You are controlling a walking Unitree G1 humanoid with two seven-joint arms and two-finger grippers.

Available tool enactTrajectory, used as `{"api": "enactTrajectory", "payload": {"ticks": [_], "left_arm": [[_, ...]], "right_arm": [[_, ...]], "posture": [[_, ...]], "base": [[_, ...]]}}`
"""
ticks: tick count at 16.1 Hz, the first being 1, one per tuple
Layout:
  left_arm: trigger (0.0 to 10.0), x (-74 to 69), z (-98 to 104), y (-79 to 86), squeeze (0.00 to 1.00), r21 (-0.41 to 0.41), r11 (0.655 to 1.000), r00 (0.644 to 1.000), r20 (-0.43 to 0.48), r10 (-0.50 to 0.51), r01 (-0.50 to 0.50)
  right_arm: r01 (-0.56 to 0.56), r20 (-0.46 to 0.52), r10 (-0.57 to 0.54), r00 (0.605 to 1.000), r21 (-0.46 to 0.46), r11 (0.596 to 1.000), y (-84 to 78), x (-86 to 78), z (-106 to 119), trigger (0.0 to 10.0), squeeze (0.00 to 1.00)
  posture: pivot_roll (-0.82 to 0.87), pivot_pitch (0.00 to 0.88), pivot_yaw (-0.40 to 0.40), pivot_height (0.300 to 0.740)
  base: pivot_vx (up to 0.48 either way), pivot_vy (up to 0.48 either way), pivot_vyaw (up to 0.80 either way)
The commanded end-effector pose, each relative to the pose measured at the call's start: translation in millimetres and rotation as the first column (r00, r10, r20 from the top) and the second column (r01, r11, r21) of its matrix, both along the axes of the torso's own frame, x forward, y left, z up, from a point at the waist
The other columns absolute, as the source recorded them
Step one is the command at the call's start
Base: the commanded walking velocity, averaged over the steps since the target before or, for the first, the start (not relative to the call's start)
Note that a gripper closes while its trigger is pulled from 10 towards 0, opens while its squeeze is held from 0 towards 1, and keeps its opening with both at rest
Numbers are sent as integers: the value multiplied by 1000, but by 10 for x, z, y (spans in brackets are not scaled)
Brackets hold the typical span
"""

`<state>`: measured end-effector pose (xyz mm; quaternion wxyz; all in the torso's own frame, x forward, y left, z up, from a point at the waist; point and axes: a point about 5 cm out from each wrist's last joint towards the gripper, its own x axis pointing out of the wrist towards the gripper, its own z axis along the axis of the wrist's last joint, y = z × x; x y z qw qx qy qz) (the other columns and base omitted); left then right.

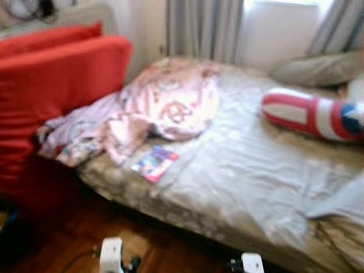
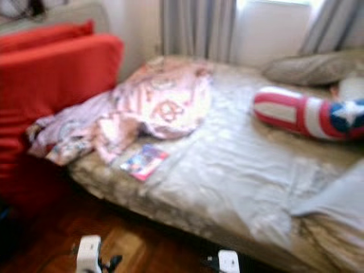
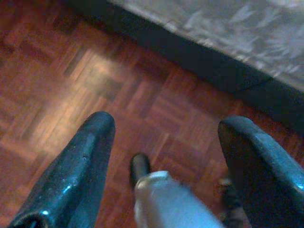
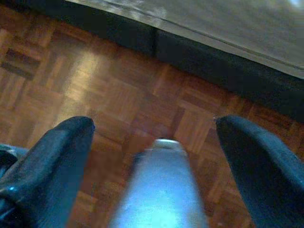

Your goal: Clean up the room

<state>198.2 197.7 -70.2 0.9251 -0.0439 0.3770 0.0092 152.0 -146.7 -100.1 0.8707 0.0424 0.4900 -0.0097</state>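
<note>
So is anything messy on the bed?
Yes. A pink patterned blanket lies crumpled in a heap, spilling off the bed's left edge, and a small colourful book lies loose on the grey sheet beside it.

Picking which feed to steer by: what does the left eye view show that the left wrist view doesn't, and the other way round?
Left eye view alone: the top of the bed with a crumpled pink blanket, a small colourful booklet near its edge, a red, white and blue striped cushion, a red sofa and grey curtains. Left wrist view alone: the left claw, fingers spread open over bare floor, gripping nothing. Shared: the parquet floor and the bed's dark side with patterned cover above.
</note>
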Motion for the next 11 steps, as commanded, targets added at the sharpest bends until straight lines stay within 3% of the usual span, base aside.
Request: {"api": "enactTrajectory", "payload": {"ticks": [1, 11], "left_arm": [[10000, -41, -31, -39, 0, -7, 1000, 1000, -21, -6, 5], [10000, -27, -23, -30, 0, -7, 1000, 1000, -18, -6, 6]], "right_arm": [[13, -5, -13, 1000, -12, 1000, -60, -31, -10, 10000, 0], [35, 0, -35, 999, -16, 999, -59, -24, -6, 10000, 0]], "posture": [[3, 0, -3, 740], [0, 0, 1, 740]], "base": [[0, -337, 0], [0, -337, 0]]}}
